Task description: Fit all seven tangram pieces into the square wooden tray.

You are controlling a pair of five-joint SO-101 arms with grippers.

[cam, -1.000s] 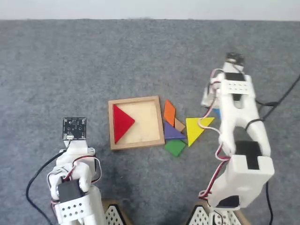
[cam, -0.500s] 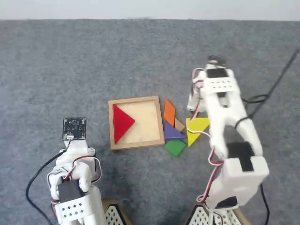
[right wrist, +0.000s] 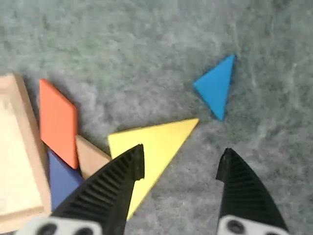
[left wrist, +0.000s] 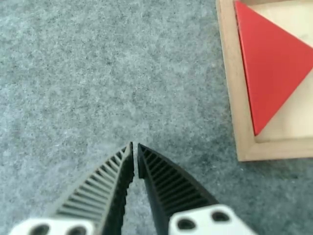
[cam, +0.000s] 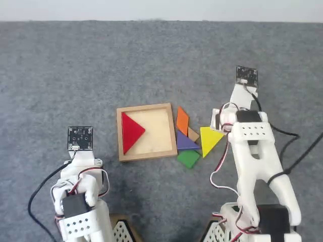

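Tangram pieces lie on grey carpet (cam: 151, 60), six of them loose and one already in the square wooden tray (cam: 121, 137). Nearest the arms' bases is the left gripper (left wrist: 135, 148), its toothed fingers pressed together with nothing between them, over bare carpet near the tray's near left corner. A little farther out sits the green square (cam: 189, 158), the closest piece of the loose cluster to the right of the tray. Its far corner touches the purple triangle (cam: 184, 142), which lies just beside the tray's right rim. In the tray, the red triangle (cam: 131, 132) lies flat with its long edge along the left wall and its point toward the middle. Beyond the purple piece a small tan triangle (cam: 193, 134) is wedged between it, the orange parallelogram (cam: 182, 121) and the big yellow triangle (cam: 208, 138). The orange piece runs along the far part of the tray's right rim.

The right gripper (right wrist: 182, 156) hangs over the yellow triangle with its jaws wide apart — one finger crosses the triangle's edge in the wrist view, the other is over carpet. Whether either touches down I cannot tell. Farthest out, just past the yellow triangle's sharp tip and apart from it, lies a small blue triangle (right wrist: 216, 87).
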